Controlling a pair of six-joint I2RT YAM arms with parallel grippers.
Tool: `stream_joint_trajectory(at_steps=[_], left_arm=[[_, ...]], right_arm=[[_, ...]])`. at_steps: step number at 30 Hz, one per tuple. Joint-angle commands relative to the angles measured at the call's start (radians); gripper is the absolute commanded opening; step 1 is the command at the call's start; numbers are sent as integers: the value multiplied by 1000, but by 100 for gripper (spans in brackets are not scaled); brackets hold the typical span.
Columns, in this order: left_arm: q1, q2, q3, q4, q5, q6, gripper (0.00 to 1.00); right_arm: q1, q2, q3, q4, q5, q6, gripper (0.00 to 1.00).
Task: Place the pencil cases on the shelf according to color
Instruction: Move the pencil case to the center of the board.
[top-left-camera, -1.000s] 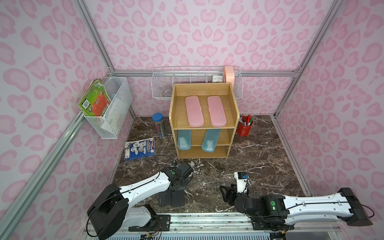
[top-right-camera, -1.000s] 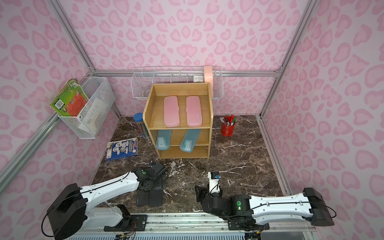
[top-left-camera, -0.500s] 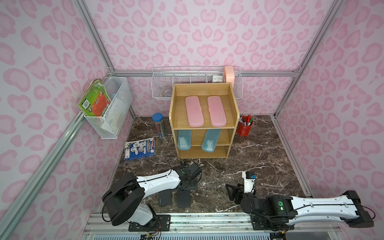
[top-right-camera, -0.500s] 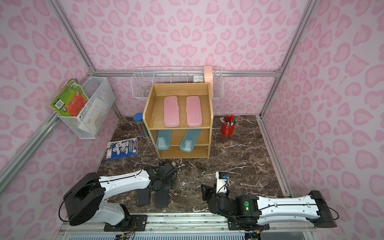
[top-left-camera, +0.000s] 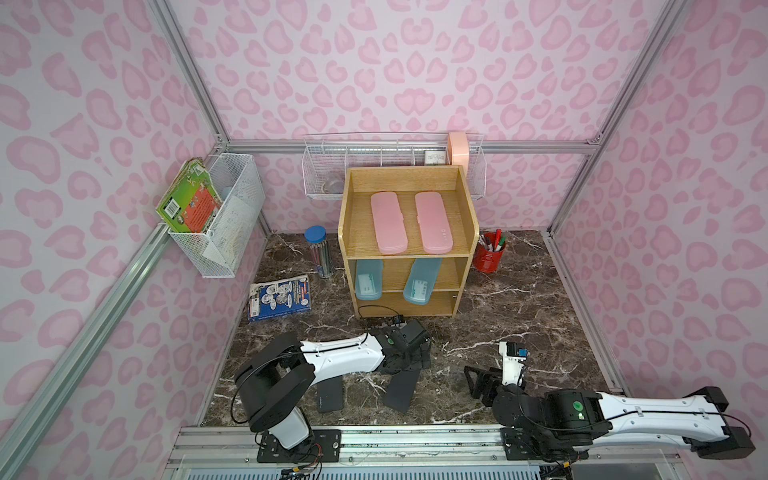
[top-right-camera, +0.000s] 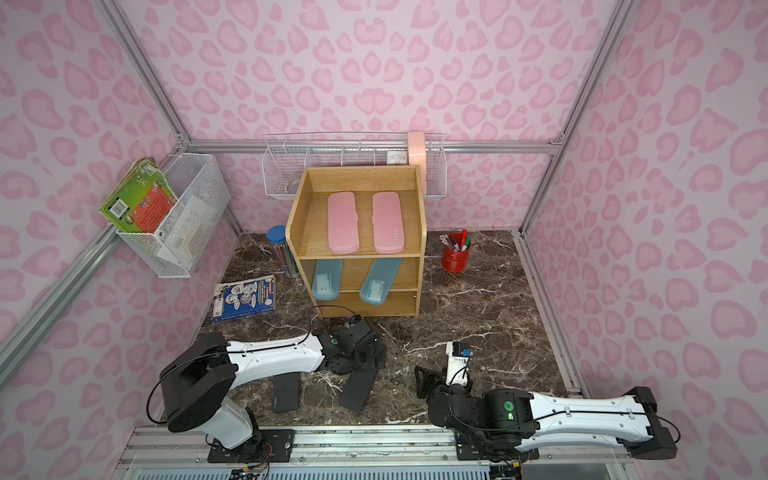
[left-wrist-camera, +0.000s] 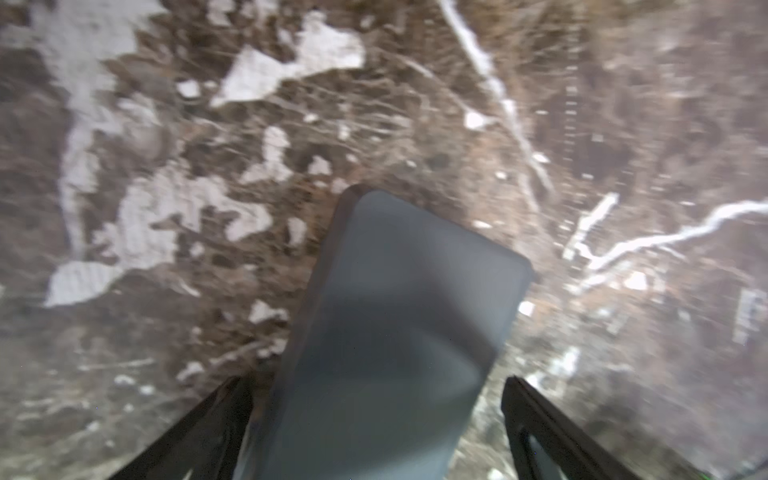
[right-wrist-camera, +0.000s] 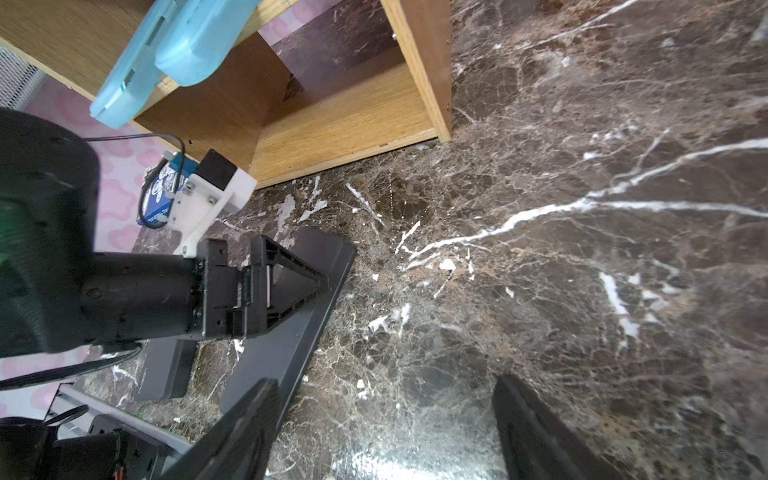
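Frankly, my left hand is open around one end of a black case, smooth hard plastic, long, flat, round-cornered. Its far end seems to rest on the marbled desk, so it may pivot or slip free. The other case lies flat nearby. The oak shelf has a low bottom tier that could catch a tilted case. My right hand gapes empty.

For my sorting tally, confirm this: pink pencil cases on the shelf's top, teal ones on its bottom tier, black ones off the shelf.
Wrong tier: the teal pencil cases lie on the shelf's middle tier, as both top views show. The rest is right.
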Motion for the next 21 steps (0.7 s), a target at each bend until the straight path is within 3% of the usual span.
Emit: stream_joint_trajectory(at_steps=[1, 6, 10, 15, 21], left_arm=[[1, -82, 4, -69, -38, 7, 99], [3, -236, 10, -382, -215, 34, 99], [20, -366, -13, -590, -339, 60, 99], [137, -586, -141, -664, -349, 94, 99], [226, -812, -284, -650, -366, 115, 99]], right_arm=[[-9, 72, 34, -40, -2, 42, 87], [-38, 256, 79, 45, -76, 68, 95], [-76, 436, 104, 253, -195, -31, 99], [-110, 687, 205, 390, -290, -70, 99], [-146, 988, 460, 245, -365, -113, 99]])
